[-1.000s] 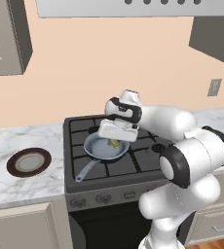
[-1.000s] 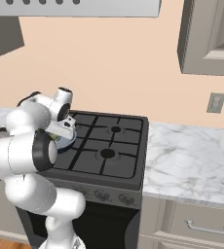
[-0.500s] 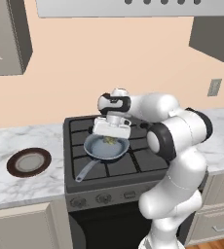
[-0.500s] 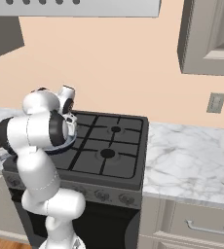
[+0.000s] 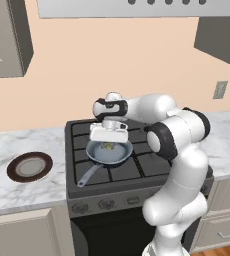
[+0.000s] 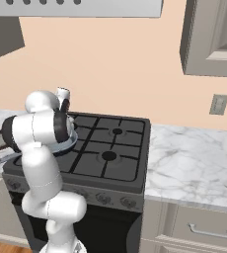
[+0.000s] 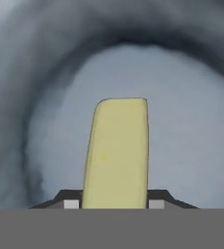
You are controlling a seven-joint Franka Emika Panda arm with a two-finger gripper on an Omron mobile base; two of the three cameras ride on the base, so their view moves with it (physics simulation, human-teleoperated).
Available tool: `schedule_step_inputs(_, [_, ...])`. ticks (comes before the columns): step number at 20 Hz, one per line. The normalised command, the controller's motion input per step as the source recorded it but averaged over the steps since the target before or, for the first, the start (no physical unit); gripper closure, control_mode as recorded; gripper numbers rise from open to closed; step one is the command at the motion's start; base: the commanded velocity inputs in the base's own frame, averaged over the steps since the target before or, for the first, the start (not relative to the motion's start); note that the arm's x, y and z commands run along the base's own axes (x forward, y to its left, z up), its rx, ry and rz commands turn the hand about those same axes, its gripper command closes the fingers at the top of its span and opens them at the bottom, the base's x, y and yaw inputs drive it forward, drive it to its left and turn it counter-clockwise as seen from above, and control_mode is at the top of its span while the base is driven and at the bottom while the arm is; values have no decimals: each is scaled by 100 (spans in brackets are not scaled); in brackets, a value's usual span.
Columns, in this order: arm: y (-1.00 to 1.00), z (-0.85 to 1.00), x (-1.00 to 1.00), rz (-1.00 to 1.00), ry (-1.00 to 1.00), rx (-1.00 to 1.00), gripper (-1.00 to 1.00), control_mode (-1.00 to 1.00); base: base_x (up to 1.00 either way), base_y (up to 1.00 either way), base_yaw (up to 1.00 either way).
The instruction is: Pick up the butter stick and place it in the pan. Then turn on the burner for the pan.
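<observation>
— Over the stove? Round, shallow grey-blue metal frying pan (image 5: 109, 152), smooth and matte inside, thin grey handle slanting toward the front left of the black gas stove (image 5: 137, 167).

— And the butter? Small pale-yellow rectangular butter stick (image 7: 117, 153), waxy, corners rounded, pinched between the two dark tips of the two-finger gripper (image 7: 114, 204), hanging just above the pan's floor.

— Anything hidden? Lower end of the stick cut off between the fingertips. In the left base view, merely a yellowish speck under the white hand. Elsewhere, flat round plate with dark brown rim (image 5: 29, 167) on the marble counter (image 5: 17, 187).
</observation>
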Motion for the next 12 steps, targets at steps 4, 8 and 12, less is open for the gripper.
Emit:
schedule_step_inputs(4, [0,-20,0,0,0,1,-100,-100,0,0,0])
schedule_step_inputs(8, [0,0,-7,0,-5,0,-100,-100,0,0,0])
schedule_step_inputs(12, [1,9,-25,-1,-10,0,-100,-100,0,0,0])
